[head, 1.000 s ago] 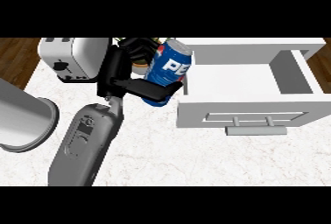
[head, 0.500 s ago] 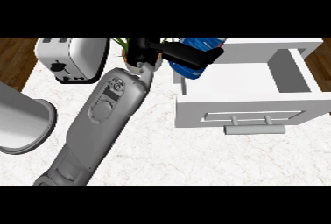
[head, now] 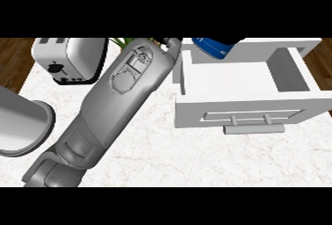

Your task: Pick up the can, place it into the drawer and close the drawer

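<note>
Can (head: 214,47) now sits at the far edge of the open drawer (head: 246,83), only its blue end showing; a second ago it was held left of the drawer. One grey forearm (head: 110,110) stretches far across the counter (head: 194,154), its hand out of view, so can't tell whether the fingers are curled or open. Probably over the cavity; release next, then push the handle (head: 254,128). Toaster (head: 68,59) far left.

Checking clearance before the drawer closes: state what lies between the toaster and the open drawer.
In the head view, the robot's grey forearm crosses the marble counter between the toaster and the drawer.
</note>
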`<state>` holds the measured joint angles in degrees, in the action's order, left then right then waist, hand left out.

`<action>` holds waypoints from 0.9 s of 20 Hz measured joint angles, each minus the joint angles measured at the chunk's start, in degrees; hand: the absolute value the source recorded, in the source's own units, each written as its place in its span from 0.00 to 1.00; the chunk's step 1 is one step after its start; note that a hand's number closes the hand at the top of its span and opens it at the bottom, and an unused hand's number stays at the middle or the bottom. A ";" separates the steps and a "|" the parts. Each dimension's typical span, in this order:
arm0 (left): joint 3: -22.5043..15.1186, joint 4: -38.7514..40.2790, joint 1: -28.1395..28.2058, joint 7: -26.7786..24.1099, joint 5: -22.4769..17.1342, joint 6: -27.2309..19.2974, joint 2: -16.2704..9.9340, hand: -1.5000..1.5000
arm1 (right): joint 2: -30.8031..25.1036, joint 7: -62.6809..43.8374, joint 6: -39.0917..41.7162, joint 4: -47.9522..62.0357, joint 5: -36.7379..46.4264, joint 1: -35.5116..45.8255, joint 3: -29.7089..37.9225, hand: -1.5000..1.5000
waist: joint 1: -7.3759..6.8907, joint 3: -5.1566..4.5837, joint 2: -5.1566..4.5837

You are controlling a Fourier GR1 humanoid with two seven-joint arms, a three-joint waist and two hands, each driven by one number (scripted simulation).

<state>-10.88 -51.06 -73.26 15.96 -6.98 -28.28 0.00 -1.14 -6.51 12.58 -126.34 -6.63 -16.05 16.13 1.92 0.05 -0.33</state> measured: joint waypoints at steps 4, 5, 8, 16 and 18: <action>-2.49 6.32 -4.35 -2.14 -3.40 -2.32 0.00 1.00 | 0.04 -0.75 -0.71 0.58 0.85 1.83 -0.55 0.00 | 0.50 0.02 -0.11; -3.27 7.68 -5.29 -2.49 -4.39 -2.76 0.00 1.00 | -0.25 -1.10 -0.88 1.22 1.06 2.64 -0.52 0.00 | 0.61 0.02 -0.14; -5.08 11.44 -7.14 -4.08 -6.93 -3.73 0.00 1.00 | -0.55 -1.63 -0.67 1.15 0.52 3.15 -0.43 0.00 | 0.98 0.04 -0.19; -9.52 19.64 -10.93 -7.89 -12.70 -4.74 0.00 1.00 | -1.22 -1.22 -0.39 2.54 0.15 5.03 -0.01 0.00 | 2.04 0.08 -0.49; -11.06 20.57 -11.48 -8.07 -14.32 -5.25 0.00 1.00 | -1.78 -1.56 -0.40 3.36 -0.01 5.88 0.41 0.00 | 2.20 0.07 -0.51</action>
<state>-21.94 -30.50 -84.74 7.89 -21.30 -33.53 0.00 -2.91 -8.07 12.17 -122.98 -6.64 -10.16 16.53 4.12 0.12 -0.84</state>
